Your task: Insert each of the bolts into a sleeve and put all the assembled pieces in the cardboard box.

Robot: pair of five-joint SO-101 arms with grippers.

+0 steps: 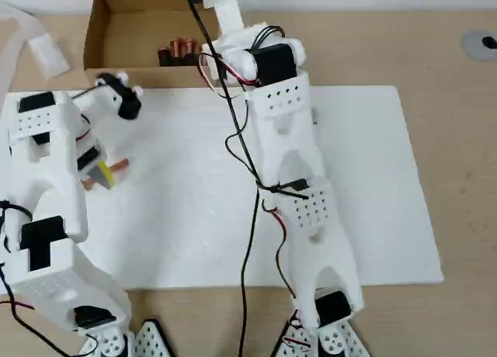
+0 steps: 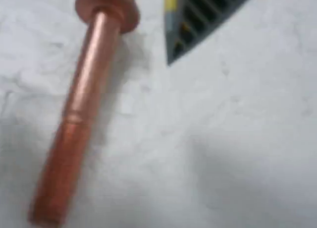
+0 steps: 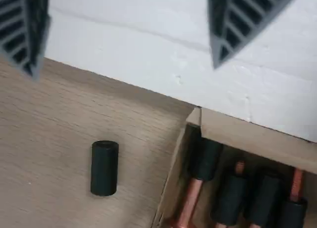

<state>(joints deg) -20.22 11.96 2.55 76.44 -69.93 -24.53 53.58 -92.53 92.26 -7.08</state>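
Left wrist view — smooth copper bolt [image 2: 81, 114] on grainy white foam [image 2: 223, 139].

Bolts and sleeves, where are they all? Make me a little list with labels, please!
Loose bolt: copper, lying on the white foam board beside the left claw
Loose sleeve: black, lying on the wooden table just outside the cardboard box
Finished pieces: bolts in sleeves, inside the box
Right claw: open, empty, by the box's edge
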